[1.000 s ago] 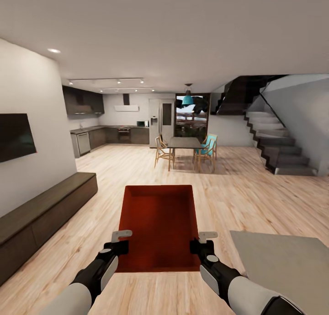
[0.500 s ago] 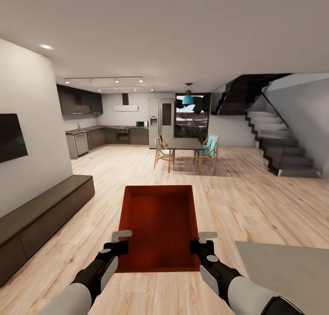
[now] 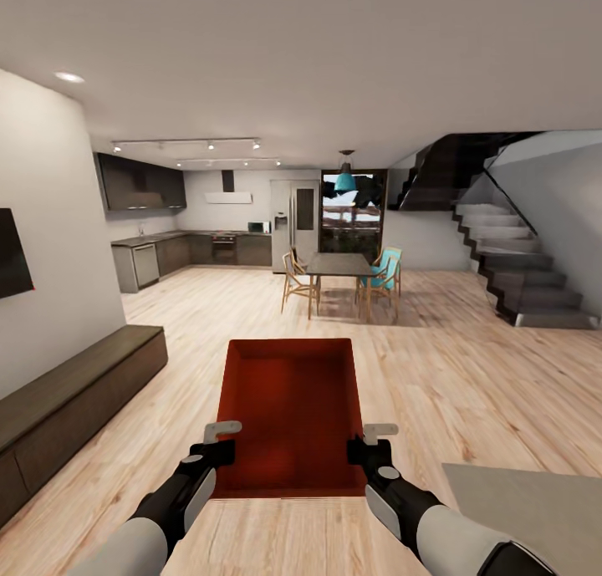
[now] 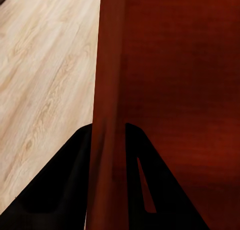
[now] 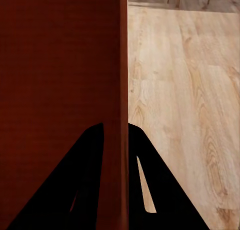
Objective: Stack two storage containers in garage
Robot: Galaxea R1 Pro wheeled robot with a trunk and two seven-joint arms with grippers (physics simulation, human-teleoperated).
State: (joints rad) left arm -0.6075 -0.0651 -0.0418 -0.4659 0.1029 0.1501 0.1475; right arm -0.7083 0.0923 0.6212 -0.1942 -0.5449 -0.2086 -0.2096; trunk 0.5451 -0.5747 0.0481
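Storage container (image 3: 288,413): orange-red, open-topped, held level in front of the robot above the light plank floor (image 3: 468,384) of the living room. Left hand (image 3: 219,442) is clamped on the container's left wall (image 4: 107,115), one finger (image 4: 60,185) outside and one inside. Right hand (image 3: 369,445) is clamped on the right wall (image 5: 120,89) in the same manner, fingers (image 5: 155,190) astride it. A long low dark bench (image 3: 75,396) runs along the left wall beneath a black TV (image 3: 12,262). A grey rug (image 3: 535,509) lies at lower right. Beyond stand a dining table (image 3: 339,265) with chairs, a kitchen (image 3: 192,246) and a staircase (image 3: 510,267)
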